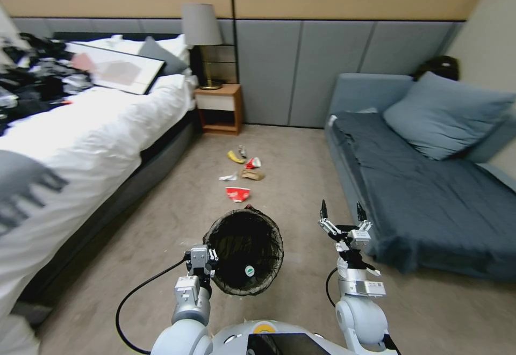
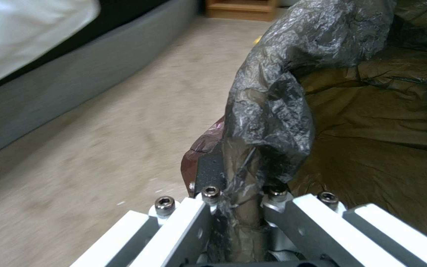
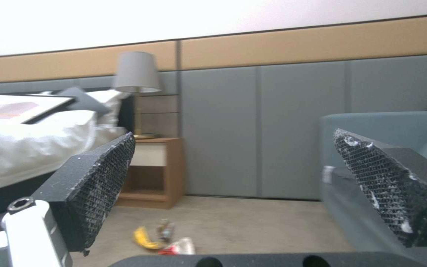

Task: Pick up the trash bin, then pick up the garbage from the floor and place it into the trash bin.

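Here, trash bin: lifted off the floor, tipped so its black-lined mouth faces the head camera; white wall hidden under the bag.
Left gripper: clamped on the bin's left rim; in its wrist view crinkled bag covers the fingertips.
Garbage: scattered on the carpet beyond the bin, between bed and sofa; the far pieces too small to tell apart.
Right gripper: raised beside the sofa, pads wide apart, holding nothing.
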Controlling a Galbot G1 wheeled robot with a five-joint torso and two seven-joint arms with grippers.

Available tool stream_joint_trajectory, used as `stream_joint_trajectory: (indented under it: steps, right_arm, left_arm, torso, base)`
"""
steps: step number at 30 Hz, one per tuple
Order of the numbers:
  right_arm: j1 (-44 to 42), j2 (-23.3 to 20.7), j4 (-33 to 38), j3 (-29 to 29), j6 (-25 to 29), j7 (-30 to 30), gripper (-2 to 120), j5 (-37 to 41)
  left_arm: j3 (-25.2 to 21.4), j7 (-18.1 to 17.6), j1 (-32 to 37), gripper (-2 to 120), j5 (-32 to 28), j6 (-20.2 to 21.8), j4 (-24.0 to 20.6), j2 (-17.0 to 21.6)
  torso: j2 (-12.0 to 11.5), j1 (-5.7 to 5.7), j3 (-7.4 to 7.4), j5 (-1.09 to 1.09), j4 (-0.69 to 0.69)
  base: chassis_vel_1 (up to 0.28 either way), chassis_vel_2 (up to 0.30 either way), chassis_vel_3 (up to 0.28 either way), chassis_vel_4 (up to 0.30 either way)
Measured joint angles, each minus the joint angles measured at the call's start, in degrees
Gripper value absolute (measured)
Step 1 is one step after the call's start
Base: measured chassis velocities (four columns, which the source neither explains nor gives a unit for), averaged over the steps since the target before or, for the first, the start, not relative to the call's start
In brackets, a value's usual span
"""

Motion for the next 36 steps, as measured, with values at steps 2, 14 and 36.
stream_joint_trajectory:
  steps: [2, 14, 36]
  right_arm:
    - [0.0, 0.0, 0.0, 0.0, 0.1, 0.0, 100, 0.0]
    - [0.8, 0.2, -0.4, 0.3, 1.7, 0.2, 100, -1.7]
    - [1.0, 0.9, -1.2, 0.2, 2.4, -1.8, 100, -1.7]
  left_arm:
    - [0.0, 0.0, 0.0, 0, 0.1, 0.0, 0.1, 0.0]
    - [0.1, 0.1, 0.0, 0, 0.4, -1.6, 0.7, 0.0]
    - [0.1, 0.1, -0.1, 0, 0.5, -1.7, 0.7, -0.1]
  torso:
    - [0.0, 0.00, 0.00, 0.00, 0.00]
    - [0.0, 0.00, 0.00, 0.00, -0.01]
    - [0.0, 0.00, 0.00, 0.00, -0.01]
  base:
    - [0.119, 0.125, 0.136, 0.129]
    - [0.079, 0.078, 0.085, 0.085]
    - [0.000, 0.000, 0.000, 0.000]
